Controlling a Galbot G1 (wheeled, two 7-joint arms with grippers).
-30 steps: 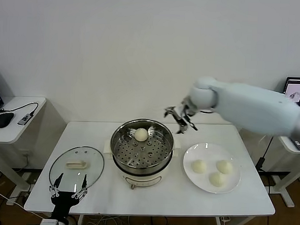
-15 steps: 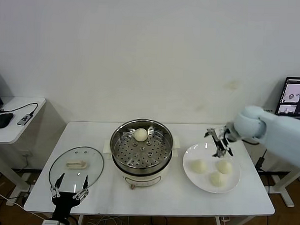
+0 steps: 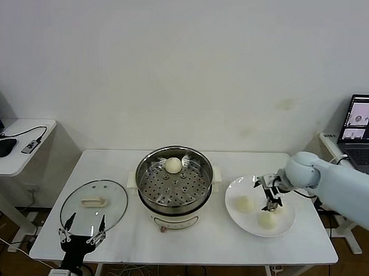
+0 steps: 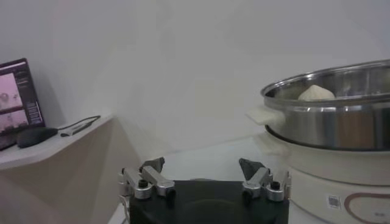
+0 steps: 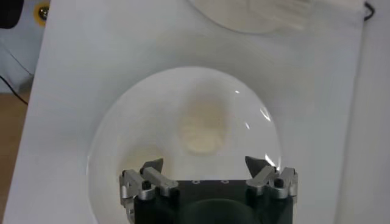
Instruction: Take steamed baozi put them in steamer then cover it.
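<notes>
since a second ago the right arm has swung from above the steamer's far rim across and down; its right pincer (image 3: 270,198) now hangs low over the white plate (image 3: 235,213), fingers spread wide, nothing between them. left pincer (image 3: 82,235) unchanged: parked at the near edge of the counter (image 3: 199,244), fingers spread, empty.

places taken from the right pincer:
- plate directly beneath it.
- three steamed baozi on the plate. one (image 3: 245,204) lies just beside the pincer on the steamer side. one (image 3: 267,219) lies just nearer the robot than the fingertips. the third (image 3: 282,208) is mostly hidden behind the pincer on its outer side; only a sliver shows.
- cannot tell whether the fingertips touch any bun.
- in the right wrist view the spread fingers (image 5: 150,169) frame one bun (image 5: 202,128) lying ahead of them on the plate; a second bun (image 5: 146,159) sits close by one finger.
- steamer (image 3: 174,180) stands well to the robot's left of the pincer, uncovered, on its white base. a fourth baozi (image 3: 173,165) rests on the perforated tray at the far side.

from the left pincer:
- glass lid (image 3: 95,203) lies flat on the counter just beyond it, handle up.
- left wrist view: steamer wall (image 4: 341,122) off to one side, bun top (image 4: 315,92) showing above the rim.
</notes>
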